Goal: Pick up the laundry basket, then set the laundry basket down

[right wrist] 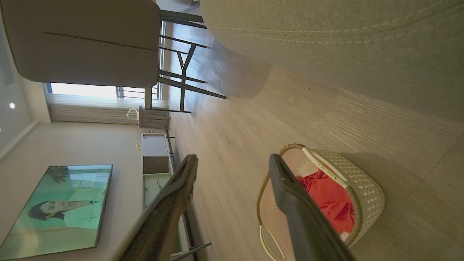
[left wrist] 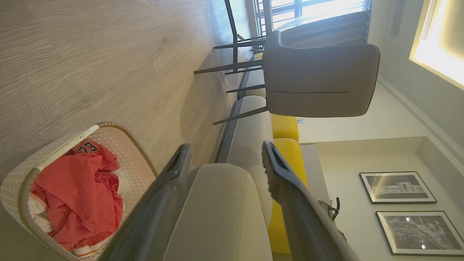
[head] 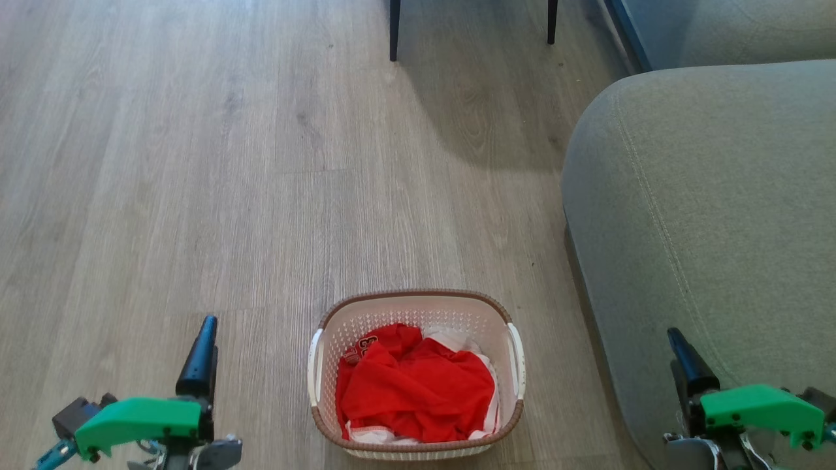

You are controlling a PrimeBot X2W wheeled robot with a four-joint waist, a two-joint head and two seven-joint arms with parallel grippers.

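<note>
- The laundry basket [head: 418, 318] was seen standing on the wooden floor [head: 196, 163], level with and between the two grippers, with red clothing [head: 418, 388] heaped inside.
- Its white handles [head: 315, 365] were turned outward, one toward each arm.
- The left gripper [left wrist: 226, 148] was judged somewhat nearer than the right gripper [right wrist: 232, 157].
- Both were held spread, with nothing grasped.

Left pincer [left wrist: 226, 146] and right pincer [right wrist: 233, 157]: long dark fingers [head: 199, 362], green screw-studded housings [head: 140, 418]
</note>
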